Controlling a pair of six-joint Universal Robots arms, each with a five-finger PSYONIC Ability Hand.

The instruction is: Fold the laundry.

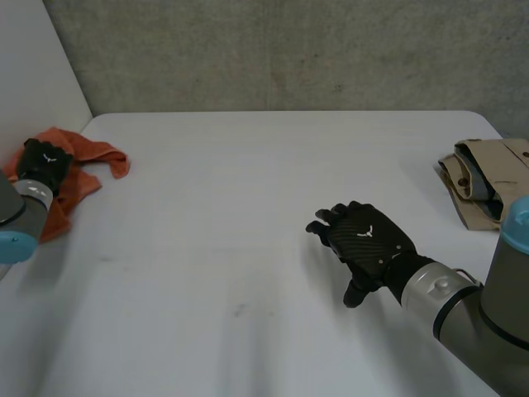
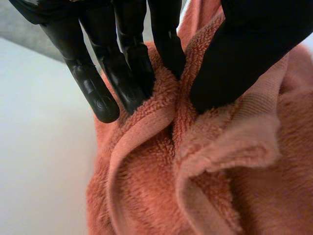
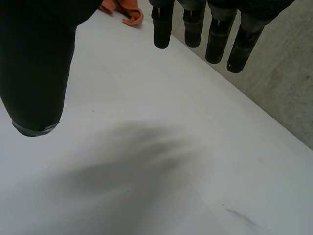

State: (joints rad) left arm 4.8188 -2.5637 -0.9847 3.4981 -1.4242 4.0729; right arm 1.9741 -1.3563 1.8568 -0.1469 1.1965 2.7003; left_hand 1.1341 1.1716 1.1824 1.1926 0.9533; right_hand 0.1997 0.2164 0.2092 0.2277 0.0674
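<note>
Most of the counter is showing as bare white surface, stretching wide from its far edge along the grey wall to the near side and giving open room between the two arms. Its far left corner is meeting a pale side wall, and its right edge is running past the clothes there.

At that far left corner an orange towel is lying crumpled, one flap reaching out toward the middle of the counter. In the left wrist view the towel is bunching into thick looped ridges under the palm. Near the right edge a pile of beige clothes is sitting folded, well apart from the towel.

The right hand is hovering palm down over the bare counter, right of centre and nearer the clothes than the towel. In its wrist view its fingers are hanging straight and spread, well apart from the thumb, with nothing between them.

The left hand is sitting on top of the towel. Its fingers are pressing a raised fold of the cloth against the thumb, pinching it.
</note>
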